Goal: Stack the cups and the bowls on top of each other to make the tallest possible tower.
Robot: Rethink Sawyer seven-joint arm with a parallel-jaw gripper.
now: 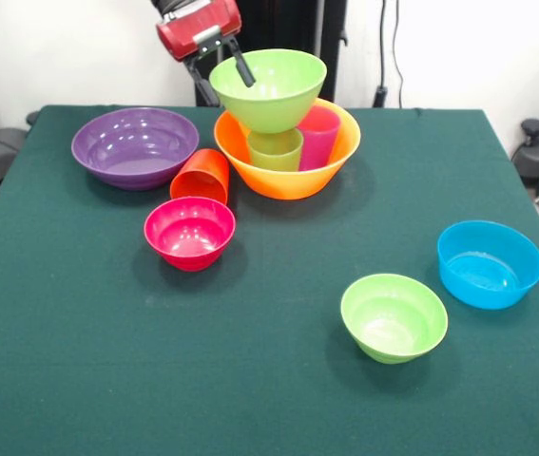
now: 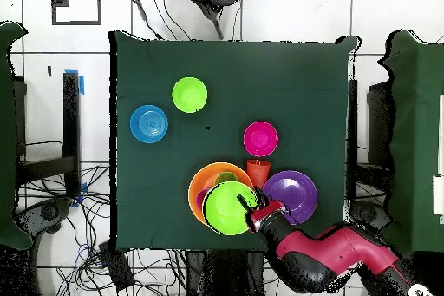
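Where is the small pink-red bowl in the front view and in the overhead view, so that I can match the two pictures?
Front view: the small pink-red bowl is left of centre, in front of the tipped orange-red cup.
Overhead view: the bowl is right of centre, above that cup.
Shared landmark: the wide purple bowl, beyond the cup in both.

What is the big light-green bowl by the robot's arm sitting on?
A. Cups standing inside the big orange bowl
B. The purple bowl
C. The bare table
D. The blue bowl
A: the large light-green bowl rests on the green cup and magenta cup, which stand inside the large orange bowl; the gripper is at its rim.
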